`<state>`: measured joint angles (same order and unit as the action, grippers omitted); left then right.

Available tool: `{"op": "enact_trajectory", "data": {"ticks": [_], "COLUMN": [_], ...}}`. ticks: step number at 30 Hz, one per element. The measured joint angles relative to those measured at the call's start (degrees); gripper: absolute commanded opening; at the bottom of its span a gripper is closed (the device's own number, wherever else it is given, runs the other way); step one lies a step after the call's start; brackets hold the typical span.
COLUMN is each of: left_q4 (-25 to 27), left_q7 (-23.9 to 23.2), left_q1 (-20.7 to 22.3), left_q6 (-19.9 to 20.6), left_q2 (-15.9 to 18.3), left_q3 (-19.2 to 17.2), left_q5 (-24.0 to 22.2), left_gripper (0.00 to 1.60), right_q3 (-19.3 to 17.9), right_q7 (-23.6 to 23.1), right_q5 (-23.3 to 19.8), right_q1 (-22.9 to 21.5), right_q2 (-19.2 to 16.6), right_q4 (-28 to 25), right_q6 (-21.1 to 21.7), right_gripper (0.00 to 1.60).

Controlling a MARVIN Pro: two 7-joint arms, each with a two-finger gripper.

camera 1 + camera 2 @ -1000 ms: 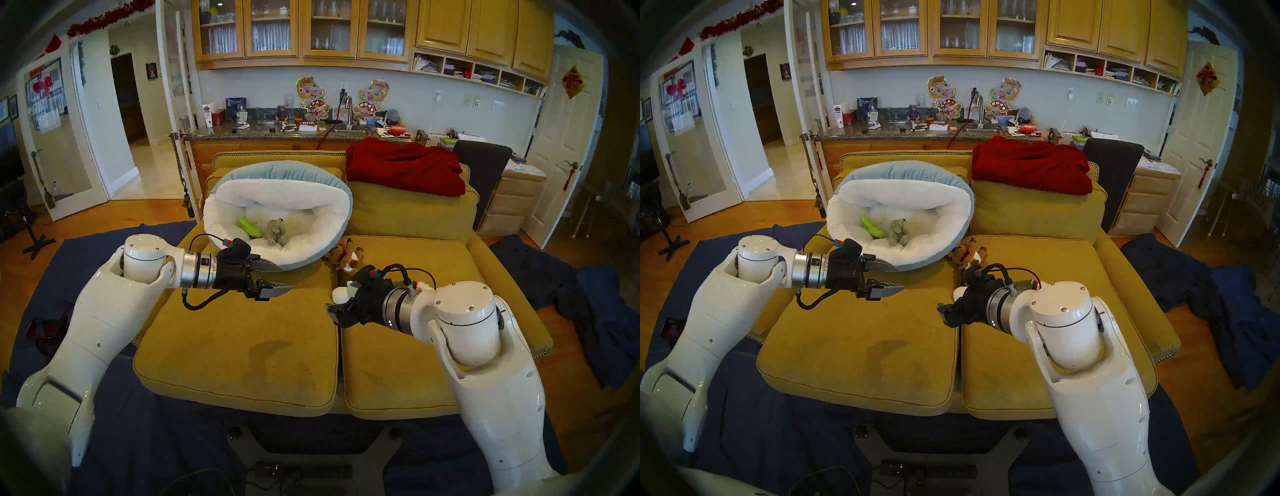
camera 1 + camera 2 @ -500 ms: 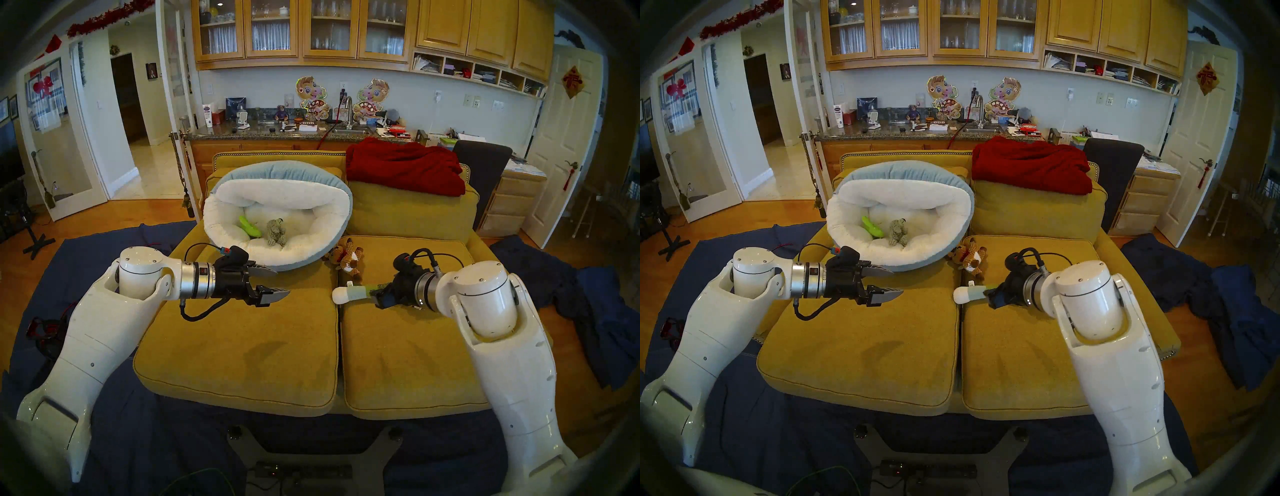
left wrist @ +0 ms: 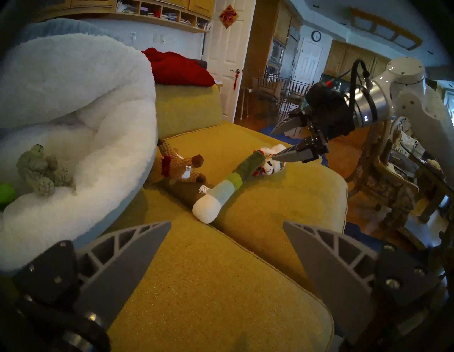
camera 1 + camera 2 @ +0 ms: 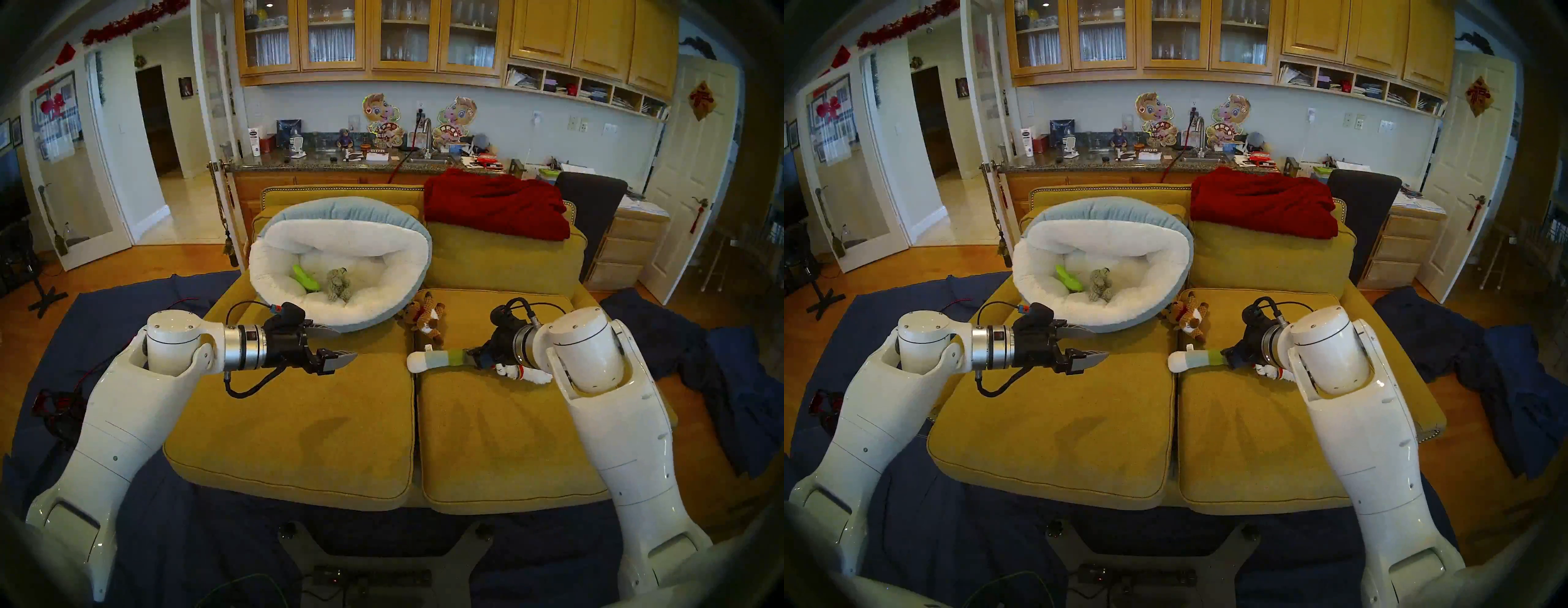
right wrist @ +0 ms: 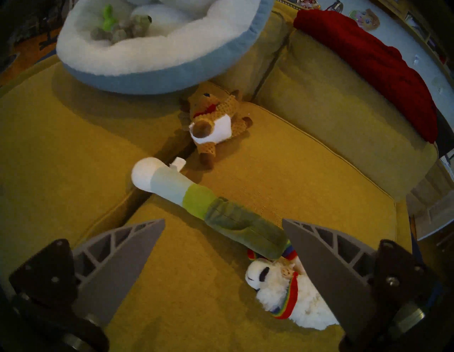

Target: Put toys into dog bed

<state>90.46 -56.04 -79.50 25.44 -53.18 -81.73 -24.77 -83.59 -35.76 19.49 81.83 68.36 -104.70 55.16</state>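
Right wrist: fluffy round-rimmed dog bed (image 5: 157, 59)

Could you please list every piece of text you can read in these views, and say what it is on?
"福": gold character on the red diamond-shaped paper sign on the white door.
"JOY": on a pale item at the left wrist view's right edge.
Too small to read: the white bottle label and the round wall clock numerals.

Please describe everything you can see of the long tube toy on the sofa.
The long tube toy is soft plush, banded white, pale blue, bright green and dark olive, with a small white tag near the white end. It lies flat on the right seat cushion; its olive end rests on the white animal toy.
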Motion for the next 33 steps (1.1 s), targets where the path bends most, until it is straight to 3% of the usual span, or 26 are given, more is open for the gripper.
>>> {"op": "enact_trajectory", "data": {"ticks": [8, 18, 33], "left_q4": [0.3, 0.5, 0.7], "left_q7": [0.4, 0.1, -0.3], "left_q1": [-0.3, -0.6, -0.8], "left_q6": [0.0, 0.0, 0.0], "left_q2": [-0.2, -0.4, -0.6], "left_q3": [-0.3, -0.5, -0.8], "left_q5": [0.0, -0.1, 0.0], "left_gripper": [1.60, 1.60, 1.60], "right_q3": [-1.4, -3.6, -7.0], "right_q7": [2.0, 2.6, -1.7], "right_q5": [3.7, 7.7, 14.8], "right_q1": [-1.6, -2.3, -2.4], "right_q2": [0.3, 1.3, 5.7], "right_q4": [5.1, 7.0, 14.4], "right_q6": [0.0, 0.0, 0.0], "right_gripper": [1.60, 1.60, 1.60]}}
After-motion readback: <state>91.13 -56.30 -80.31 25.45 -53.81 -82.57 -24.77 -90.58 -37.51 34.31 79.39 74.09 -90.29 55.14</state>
